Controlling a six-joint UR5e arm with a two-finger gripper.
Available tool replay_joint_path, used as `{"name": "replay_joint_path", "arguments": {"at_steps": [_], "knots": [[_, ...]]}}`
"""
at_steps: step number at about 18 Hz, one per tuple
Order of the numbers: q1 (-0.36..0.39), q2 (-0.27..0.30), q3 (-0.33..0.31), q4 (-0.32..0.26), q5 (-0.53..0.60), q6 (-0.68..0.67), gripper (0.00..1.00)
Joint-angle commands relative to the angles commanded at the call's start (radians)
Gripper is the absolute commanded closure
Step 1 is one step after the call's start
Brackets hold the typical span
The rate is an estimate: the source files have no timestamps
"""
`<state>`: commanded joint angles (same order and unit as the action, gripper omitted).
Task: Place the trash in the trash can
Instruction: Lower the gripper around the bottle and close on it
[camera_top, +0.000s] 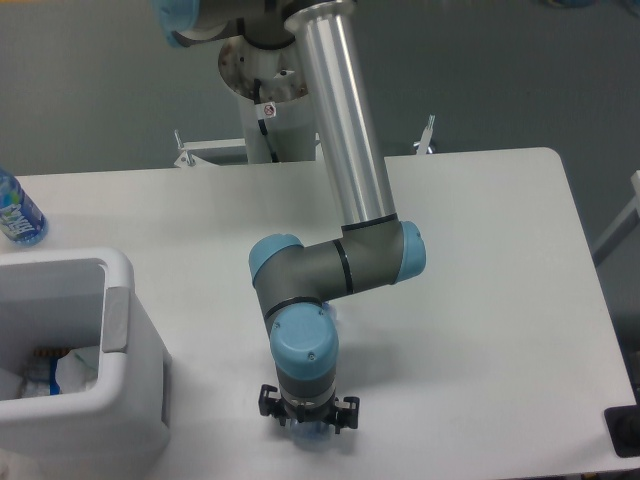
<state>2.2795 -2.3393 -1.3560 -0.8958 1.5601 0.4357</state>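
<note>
Camera view: gripper (307, 430) low over the table (480, 300), jaw state hidden beneath the wrist

A large white trash can (120, 300) with a thick rim and grey side tab is seen at the table's left; a crumpled whitish wrapper (75, 368) is seen inside; a clear bottle (310, 432) is barely glimpsed under the arm.
</note>
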Motion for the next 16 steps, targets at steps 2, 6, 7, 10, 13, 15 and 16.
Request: {"name": "replay_joint_path", "arguments": {"at_steps": [2, 6, 7, 10, 13, 15, 16], "knots": [[0.000, 0.002, -0.002, 0.000, 0.000, 0.000, 0.27], [0.000, 0.005, -0.002, 0.000, 0.000, 0.002, 0.35], [-0.002, 0.005, -0.003, -0.002, 0.000, 0.002, 0.37], [0.000, 0.006, -0.002, -0.002, 0.000, 0.002, 0.41], [-0.002, 0.011, -0.003, -0.002, 0.000, 0.003, 0.44], [-0.002, 0.011, -0.003, -0.002, 0.000, 0.003, 0.45], [-0.002, 0.012, -0.002, -0.002, 0.000, 0.003, 0.45]]}}
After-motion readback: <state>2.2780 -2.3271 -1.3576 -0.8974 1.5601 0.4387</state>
